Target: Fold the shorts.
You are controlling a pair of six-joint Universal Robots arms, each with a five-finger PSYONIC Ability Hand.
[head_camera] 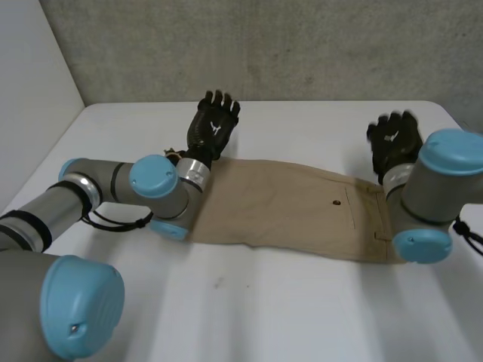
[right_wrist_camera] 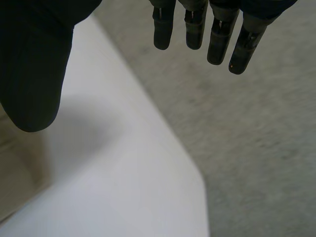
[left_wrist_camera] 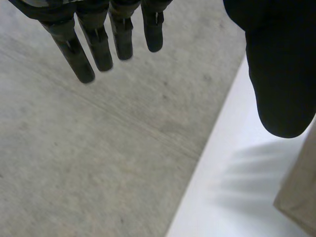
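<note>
Tan shorts [head_camera: 290, 207] lie flat across the white table [head_camera: 264, 302], folded into a long band with the waistband and a buttoned pocket toward my right arm. My left hand [head_camera: 213, 124] hovers raised past the shorts' far left end, fingers [left_wrist_camera: 94, 42] straight and spread, holding nothing; a corner of the shorts [left_wrist_camera: 301, 192] lies below its thumb. At the waistband end my right hand [head_camera: 393, 139] is lifted above the far edge, its fingers [right_wrist_camera: 207, 29] straight and empty, with a strip of the shorts [right_wrist_camera: 17, 177] under the thumb.
The table's far edge [head_camera: 302, 103] runs just beyond both hands, with grey floor [left_wrist_camera: 98, 158] behind it. A pale wall [head_camera: 30, 90] stands at the left. My left forearm [head_camera: 113, 185] lies along the shorts' left end.
</note>
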